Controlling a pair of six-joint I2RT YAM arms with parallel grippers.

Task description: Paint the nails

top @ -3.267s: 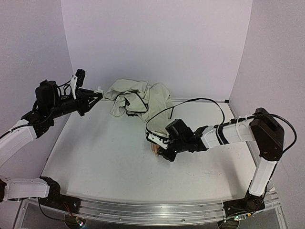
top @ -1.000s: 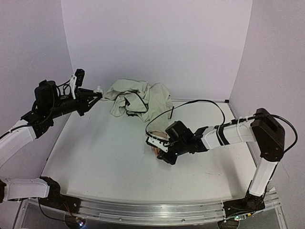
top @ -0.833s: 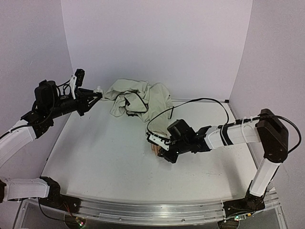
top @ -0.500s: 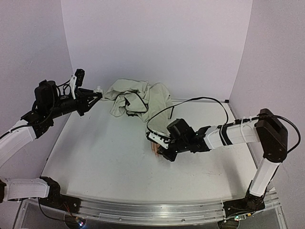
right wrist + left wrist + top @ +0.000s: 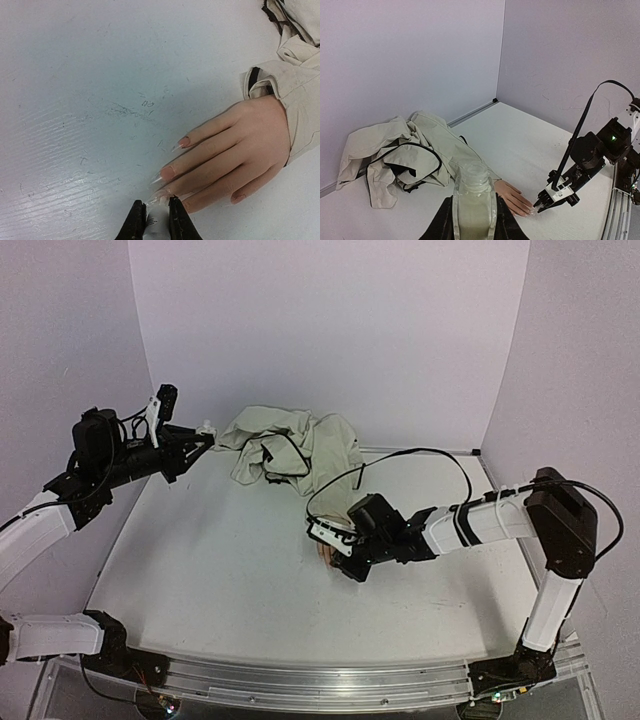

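The mannequin hand (image 5: 240, 150) lies palm down on the table, its beige sleeve (image 5: 295, 85) at the wrist. Its nails (image 5: 167, 173) are pinkish with long clear tips. My right gripper (image 5: 152, 214) is shut on a small white brush cap (image 5: 156, 226), and the pale bristles touch the nail of the third finger from the top. From above, the right gripper (image 5: 340, 560) sits low at the fingertips of the hand (image 5: 324, 551). My left gripper (image 5: 474, 212) is shut on a small open bottle (image 5: 474, 197) of pale liquid, raised at the far left (image 5: 205, 429).
The beige jacket (image 5: 290, 445) with a black zip is heaped at the back, against the wall. A black cable (image 5: 400, 455) loops over the right arm. The table surface (image 5: 90, 115) by the fingertips has faint scratches and marks.
The right arm shifted slightly back and forth, with the gripper staying at the fingertips of the hand. The left arm with the bottle has not moved.
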